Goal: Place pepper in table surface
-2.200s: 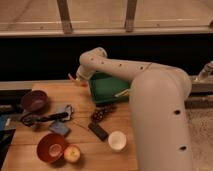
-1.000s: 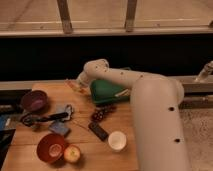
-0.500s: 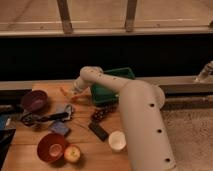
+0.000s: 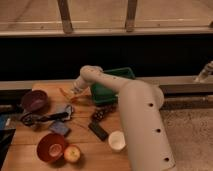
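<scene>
My gripper (image 4: 71,93) hangs low over the left back part of the wooden table surface (image 4: 30,160), just left of the green tray (image 4: 114,83). It is opening around the pepper (image 4: 64,93), a slim red-orange piece that sticks out to the left of the fingers, at or just above the wood. The white arm reaches in from the lower right and bends down over the tray's left edge, hiding part of it.
A purple bowl (image 4: 34,100) sits left of the gripper. A dark tool (image 4: 44,118) and a blue pad (image 4: 59,128) lie in front of it. Nearer me are a red bowl (image 4: 51,146), an apple (image 4: 72,154), a white cup (image 4: 117,140) and two dark blocks (image 4: 98,131).
The gripper has come down and slightly left from above the tray's left edge to just over the table, carrying the pepper with it. The arm's elbow has swung closer.
</scene>
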Controlling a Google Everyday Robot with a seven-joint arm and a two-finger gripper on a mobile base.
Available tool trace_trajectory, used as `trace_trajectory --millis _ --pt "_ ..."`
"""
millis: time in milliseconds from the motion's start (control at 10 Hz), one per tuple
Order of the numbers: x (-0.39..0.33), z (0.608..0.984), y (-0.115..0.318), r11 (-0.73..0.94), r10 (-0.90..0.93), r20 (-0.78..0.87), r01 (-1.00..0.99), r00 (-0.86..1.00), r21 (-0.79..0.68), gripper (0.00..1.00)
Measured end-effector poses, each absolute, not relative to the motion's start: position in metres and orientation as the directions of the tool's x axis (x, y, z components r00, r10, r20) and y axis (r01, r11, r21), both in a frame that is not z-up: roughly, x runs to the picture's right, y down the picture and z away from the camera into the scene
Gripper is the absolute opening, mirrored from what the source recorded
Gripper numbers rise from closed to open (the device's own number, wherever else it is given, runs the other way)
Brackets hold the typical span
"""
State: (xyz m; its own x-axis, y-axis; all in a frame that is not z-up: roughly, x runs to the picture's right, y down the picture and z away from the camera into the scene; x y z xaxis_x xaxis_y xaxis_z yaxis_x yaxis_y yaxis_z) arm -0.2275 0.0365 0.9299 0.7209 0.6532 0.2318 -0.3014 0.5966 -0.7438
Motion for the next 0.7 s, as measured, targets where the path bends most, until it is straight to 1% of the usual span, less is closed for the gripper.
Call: trace_trajectory --millis 500,700 --pt "-0.219 0.926 0.030 0.607 0.644 0.229 -0.306 0.730 -0.733 0.72" --pt "-0.213 0.922 0.012 0.633 0.628 0.235 -0.311 0.742 -0.709 0.72"
